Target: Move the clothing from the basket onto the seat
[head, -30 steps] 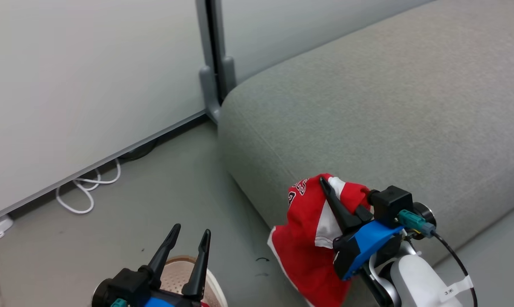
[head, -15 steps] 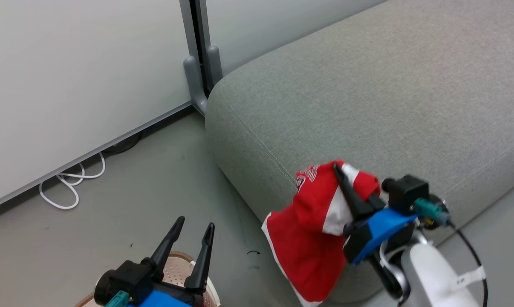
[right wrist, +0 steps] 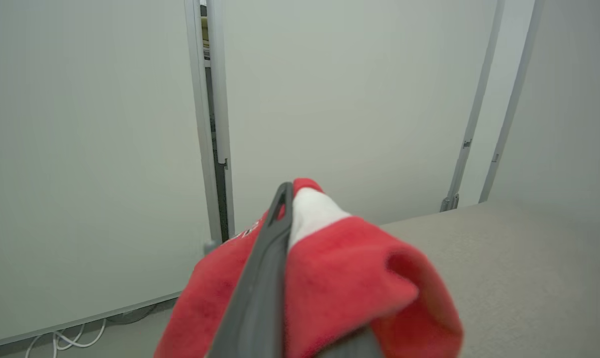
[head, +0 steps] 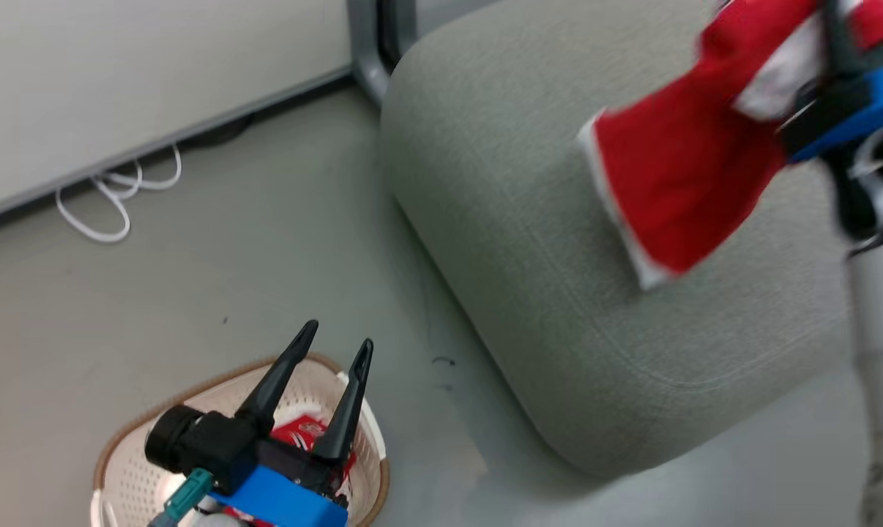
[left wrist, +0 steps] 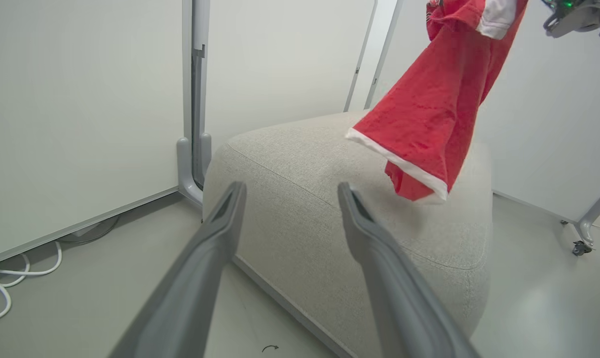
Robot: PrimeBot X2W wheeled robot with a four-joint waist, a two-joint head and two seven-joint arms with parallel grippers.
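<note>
Your right pincer (head: 831,29) is clenched on the red garment (head: 676,168), which dangles over the seat (head: 500,183); lower until the hem pools there before letting go. Your left pincer (head: 339,335) hangs spread wide over the basket (head: 192,395).

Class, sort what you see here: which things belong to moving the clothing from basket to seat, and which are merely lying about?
Part of the job: red garment gripped in the right claw; second red garment in the basket; seat; open left claw.
Lying about: white cable on the floor; grey post by the wall.
</note>
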